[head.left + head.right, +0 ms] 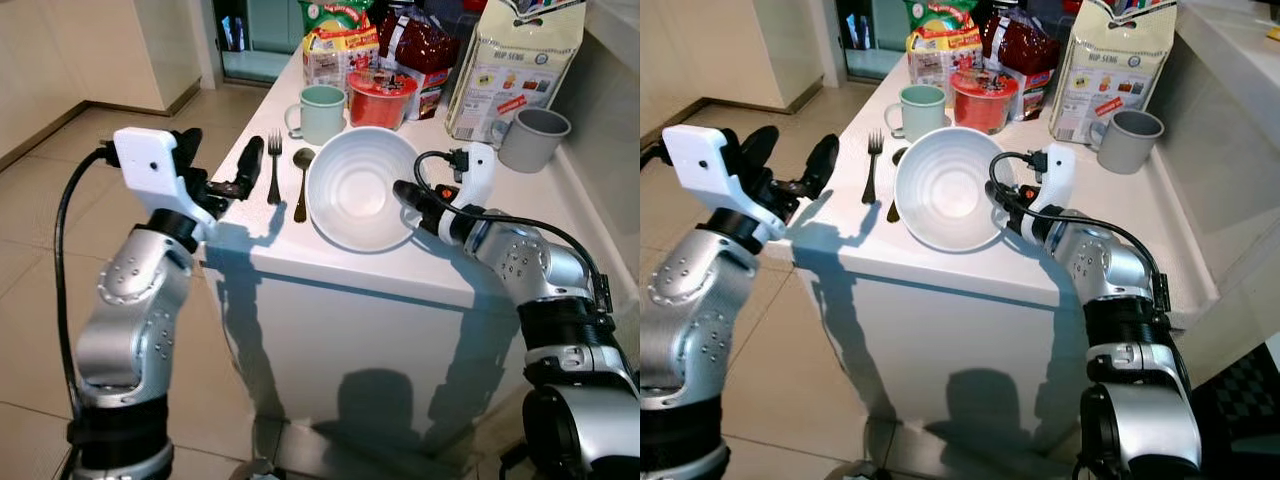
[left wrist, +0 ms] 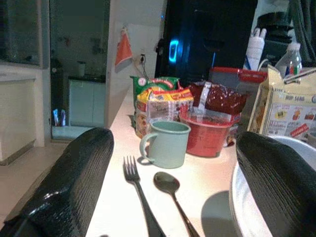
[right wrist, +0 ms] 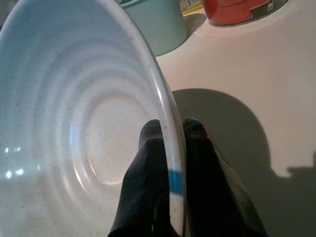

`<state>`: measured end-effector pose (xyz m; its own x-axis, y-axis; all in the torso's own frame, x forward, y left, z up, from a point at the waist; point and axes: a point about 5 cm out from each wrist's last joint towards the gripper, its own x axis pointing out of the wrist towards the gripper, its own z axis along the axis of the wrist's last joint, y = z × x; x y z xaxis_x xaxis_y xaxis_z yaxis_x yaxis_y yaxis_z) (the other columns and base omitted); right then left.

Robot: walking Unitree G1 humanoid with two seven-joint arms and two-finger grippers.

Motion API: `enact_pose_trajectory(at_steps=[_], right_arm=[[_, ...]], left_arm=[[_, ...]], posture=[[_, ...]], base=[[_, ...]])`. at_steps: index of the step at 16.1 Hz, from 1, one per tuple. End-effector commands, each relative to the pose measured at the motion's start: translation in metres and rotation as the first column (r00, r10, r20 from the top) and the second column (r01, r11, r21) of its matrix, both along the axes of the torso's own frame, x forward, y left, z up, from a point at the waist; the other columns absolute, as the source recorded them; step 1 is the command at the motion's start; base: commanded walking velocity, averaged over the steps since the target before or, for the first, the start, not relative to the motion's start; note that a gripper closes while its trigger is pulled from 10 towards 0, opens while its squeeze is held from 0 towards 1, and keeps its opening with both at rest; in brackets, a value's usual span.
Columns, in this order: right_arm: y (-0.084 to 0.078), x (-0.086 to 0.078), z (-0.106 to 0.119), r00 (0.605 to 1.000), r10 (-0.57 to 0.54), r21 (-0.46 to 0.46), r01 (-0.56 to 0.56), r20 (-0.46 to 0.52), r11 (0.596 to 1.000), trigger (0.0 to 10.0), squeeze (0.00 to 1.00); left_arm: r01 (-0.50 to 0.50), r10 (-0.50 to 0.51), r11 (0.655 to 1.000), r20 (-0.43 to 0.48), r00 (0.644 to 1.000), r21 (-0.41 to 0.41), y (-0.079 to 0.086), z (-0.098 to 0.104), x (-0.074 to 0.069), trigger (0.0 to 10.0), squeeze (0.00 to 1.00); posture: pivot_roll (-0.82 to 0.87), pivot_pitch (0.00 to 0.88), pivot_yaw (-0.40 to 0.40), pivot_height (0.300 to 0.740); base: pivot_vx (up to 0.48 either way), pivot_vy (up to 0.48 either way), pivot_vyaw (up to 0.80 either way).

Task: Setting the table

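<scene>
White bowl (image 1: pixel 360 190) sits beside fork (image 1: pixel 274 165) and spoon (image 1: pixel 301 184); your right claw (image 3: pixel 170 148) grips its rim. Left claw (image 1: pixel 240 175) hangs released. Green mug (image 1: pixel 320 112) unplaced, I judge.

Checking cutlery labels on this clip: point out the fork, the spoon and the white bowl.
fork (image 1: pixel 274 168), left eye view, mid handle.
spoon (image 1: pixel 303 157), left eye view, its scoop.
white bowl (image 1: pixel 355 190), left eye view, inner base.

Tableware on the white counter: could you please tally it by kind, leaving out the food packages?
Mugs: 2, pale green ceramic mug and grey ceramic mug
Bowls: 1, white ribbed bowl
Forks: 1, dark metal fork
Spoons: 1, dark metal spoon
Total: 5
</scene>
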<state>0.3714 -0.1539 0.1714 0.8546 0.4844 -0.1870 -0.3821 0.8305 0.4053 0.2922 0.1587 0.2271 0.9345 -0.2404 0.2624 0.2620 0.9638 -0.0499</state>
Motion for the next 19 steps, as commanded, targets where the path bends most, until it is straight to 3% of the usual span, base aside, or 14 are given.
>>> enact_pose_trajectory(at_steps=[1,3,4,7,9,13,19], right_arm=[[-0.001,0.004,0.008,0.999,-0.007,-0.001,0.007,0.034,1.0,0.0,0.0],[0.001,0.005,0.004,1.0,-0.016,-0.042,0.017,0.026,0.999,0.0,0.0],[0.001,0.005,0.002,1.0,-0.024,-0.053,0.025,0.02,0.998,10.0,0.0],[0.003,0.006,0.001,0.999,-0.038,-0.049,0.039,0.029,0.998,10.0,0.0],[0.008,0.008,0.003,0.998,-0.042,-0.05,0.044,0.039,0.998,10.0,0.0],[0.008,0.007,0.013,0.996,-0.037,-0.06,0.043,0.086,0.997,10.0,0.0],[0.007,0.007,0.01,0.996,-0.058,-0.062,0.062,0.073,0.996,10.0,0.0]], left_arm=[[-0.015,0.015,1.0,-0.027,1.0,0.001,-0.003,-0.005,-0.001,10.0,0.0],[0.005,-0.002,0.998,-0.062,0.998,0.061,-0.011,-0.012,0.0,10.0,0.0],[0.016,-0.01,0.997,-0.073,0.997,0.077,-0.013,-0.014,0.001,10.0,0.0],[0.036,-0.023,0.996,-0.162,0.986,0.081,-0.021,-0.029,0.007,10.0,0.0],[0.004,0.001,1.0,-0.203,0.979,0.028,-0.02,-0.032,0.017,10.0,0.0],[-0.047,0.046,0.999,-0.212,0.976,0.002,-0.017,-0.031,0.016,10.0,0.0],[-0.055,0.054,0.998,-0.23,0.972,0.001,-0.022,-0.035,0.019,10.0,0.0]], posture=[[0.15,0.0,-0.033,0.74],[0.15,0.0,-0.026,0.74],[0.15,0.0,-0.018,0.74],[0.14,0.0,-0.005,0.74],[0.13,0.0,0.003,0.74],[0.12,0.0,-0.001,0.74],[0.11,0.0,-0.003,0.74]], base=[[0.0,0.0,0.0],[0.0,0.0,0.0],[0.0,0.0,0.0],[0.0,0.0,0.0],[0.0,0.0,0.0],[0.0,0.0,0.0],[0.0,0.0,0.0]])
